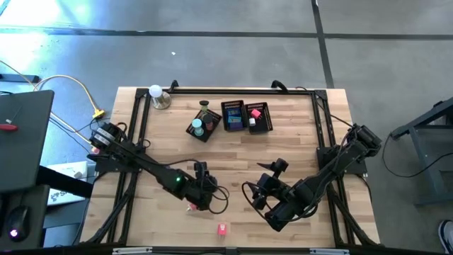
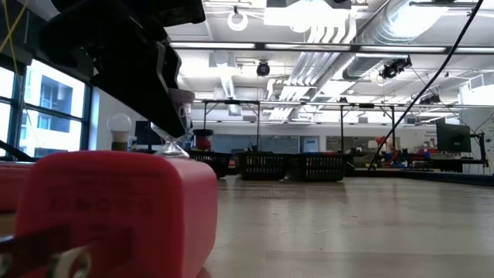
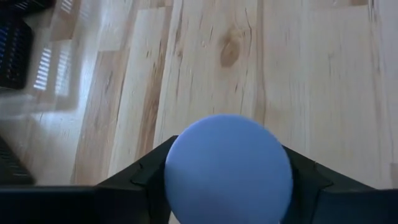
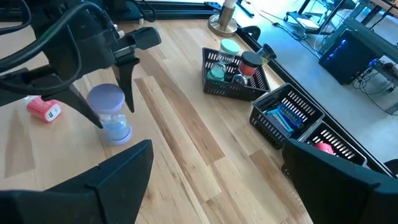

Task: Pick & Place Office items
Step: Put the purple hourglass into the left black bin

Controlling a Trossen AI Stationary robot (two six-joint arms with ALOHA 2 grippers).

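A small clear jar with a pale blue lid (image 4: pixel 111 118) stands upright on the wood table, near its front left of middle. My left gripper (image 4: pixel 107 93) is around it, one finger on each side; its own wrist view shows the round lid (image 3: pixel 228 168) at the bottom middle. A pink piece (image 4: pixel 43 107) lies just in front of the jar. Another pink piece (image 1: pixel 222 229) lies near the front edge and looms large in the low view (image 2: pixel 116 216). My right gripper (image 1: pixel 267 183) hangs open above the table, right of the jar, with nothing between its fingers. My left gripper has the jar between its two fingers at lid height (image 3: pixel 180 155), one finger (image 4: pixel 127 81) on each side. The fingers slant down from the table's left. The jar stands upright, its bottom (image 4: pixel 117 137) on the table.
Three black mesh baskets stand in a row at the back middle: one (image 1: pixel 204 124) holds round lidded pieces, one (image 1: pixel 233 115) holds blue pieces, one (image 1: pixel 258 118) holds pink ones. A white ball on a metal base (image 1: pixel 157 95) stands at the back left. Bare wood lies between grippers and baskets.
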